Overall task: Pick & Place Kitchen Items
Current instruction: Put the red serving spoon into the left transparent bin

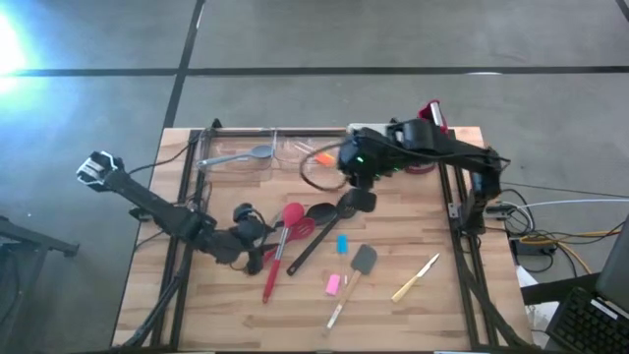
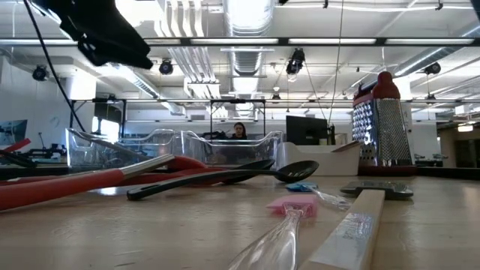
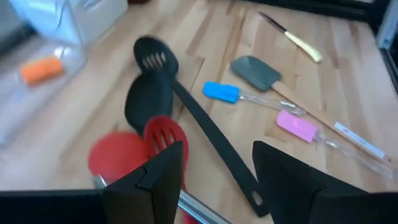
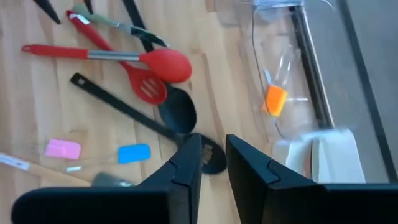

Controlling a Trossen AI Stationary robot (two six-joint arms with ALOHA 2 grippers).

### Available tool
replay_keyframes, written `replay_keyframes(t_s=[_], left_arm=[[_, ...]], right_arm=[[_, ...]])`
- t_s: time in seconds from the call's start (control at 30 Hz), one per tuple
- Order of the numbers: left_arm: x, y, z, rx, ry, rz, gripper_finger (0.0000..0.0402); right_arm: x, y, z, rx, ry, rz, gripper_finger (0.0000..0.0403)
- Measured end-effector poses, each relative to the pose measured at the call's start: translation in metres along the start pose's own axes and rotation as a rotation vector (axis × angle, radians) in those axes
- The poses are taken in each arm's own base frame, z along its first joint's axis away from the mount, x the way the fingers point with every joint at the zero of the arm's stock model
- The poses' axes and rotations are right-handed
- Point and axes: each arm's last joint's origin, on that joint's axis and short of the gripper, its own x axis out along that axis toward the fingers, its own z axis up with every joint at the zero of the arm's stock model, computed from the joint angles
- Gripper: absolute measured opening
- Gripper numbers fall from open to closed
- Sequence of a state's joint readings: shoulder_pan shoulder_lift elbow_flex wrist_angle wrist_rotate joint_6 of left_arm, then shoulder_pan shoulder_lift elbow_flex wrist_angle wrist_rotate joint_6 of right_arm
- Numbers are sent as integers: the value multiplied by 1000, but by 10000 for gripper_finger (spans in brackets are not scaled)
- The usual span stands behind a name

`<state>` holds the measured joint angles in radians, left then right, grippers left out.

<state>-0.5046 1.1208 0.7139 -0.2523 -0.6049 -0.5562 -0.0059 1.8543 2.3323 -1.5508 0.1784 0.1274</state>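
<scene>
The kitchen items lie loose on the wooden table: a red spoon [image 1: 292, 214], a red slotted spoon [image 3: 165, 132], a black ladle [image 3: 148, 102], a black slotted spoon [image 1: 349, 205], a blue scraper [image 1: 342, 244], a grey spatula [image 1: 365, 259], a pink scraper [image 1: 333, 284] and a yellow-handled knife [image 1: 416, 278]. An orange scraper [image 4: 275, 99] lies inside a clear tub [image 1: 314, 157]. My left gripper [image 3: 217, 180] hovers open, well above the red handles and the black slotted spoon's handle. My right gripper [image 4: 214, 165] hangs high above the black slotted spoon, its fingers a narrow gap apart and empty.
A second clear tub [image 1: 236, 152] at the far left holds a blue-grey spoon [image 1: 260, 152]. A white tub [image 4: 329, 155] and a steel grater with a red top [image 2: 382, 120] stand at the far right. Black frame rails [image 1: 457, 211] run along both table sides.
</scene>
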Motion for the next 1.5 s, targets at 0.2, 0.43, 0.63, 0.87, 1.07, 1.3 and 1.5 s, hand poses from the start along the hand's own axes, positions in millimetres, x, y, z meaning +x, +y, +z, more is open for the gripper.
replay_keyframes(t_s=[0.2,0.43,0.63,0.87,1.07,1.3,1.5], left_arm=[[18,-13,-18,-101,61,43,196],[35,-26,-23,-175,98,79,196],[41,-25,-26,-281,105,140,196],[55,-16,-38,-333,173,245,196],[68,-13,-47,-326,234,270,197],[70,-11,-45,-339,233,273,197],[76,-3,-41,-372,235,290,197]], right_arm=[[-28,17,-19,34,-37,-30,51],[-29,27,-40,-22,1,-56,43],[-15,30,-57,54,97,-40,41],[2,37,-84,17,208,-45,30],[-4,41,-106,73,214,-42,27],[-11,41,-129,177,190,-30,27],[-8,37,-142,229,182,-33,27]])
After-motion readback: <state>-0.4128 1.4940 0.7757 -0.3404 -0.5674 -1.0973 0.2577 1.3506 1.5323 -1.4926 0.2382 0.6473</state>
